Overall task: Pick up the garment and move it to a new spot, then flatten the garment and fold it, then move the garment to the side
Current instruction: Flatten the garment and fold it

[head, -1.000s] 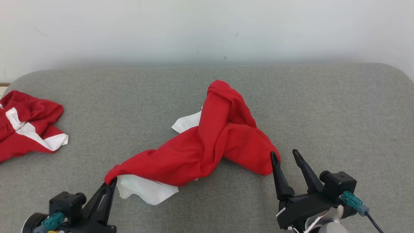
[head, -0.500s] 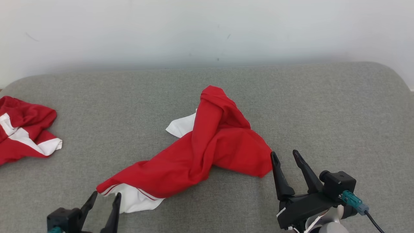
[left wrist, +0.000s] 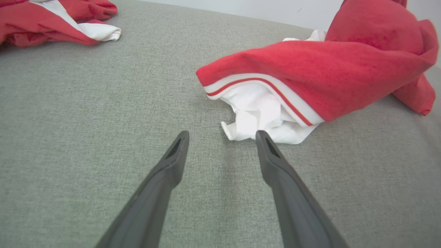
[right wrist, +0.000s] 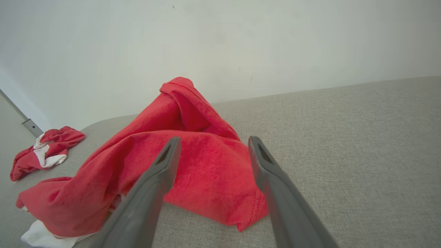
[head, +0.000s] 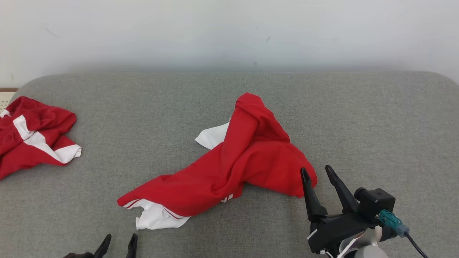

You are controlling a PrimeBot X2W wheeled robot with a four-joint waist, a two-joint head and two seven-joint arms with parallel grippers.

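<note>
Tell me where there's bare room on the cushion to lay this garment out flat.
Widest bare patch: right side of the cushion, from the garment to the right edge. Another lies between the garment and the second garment at far left. Crowded: the middle and the left edge.

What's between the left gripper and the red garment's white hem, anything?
Nothing visible. The left gripper, open, points at the white hem of the red garment, with just grey upholstery between them. A second crumpled garment lies well off to the side.
</note>
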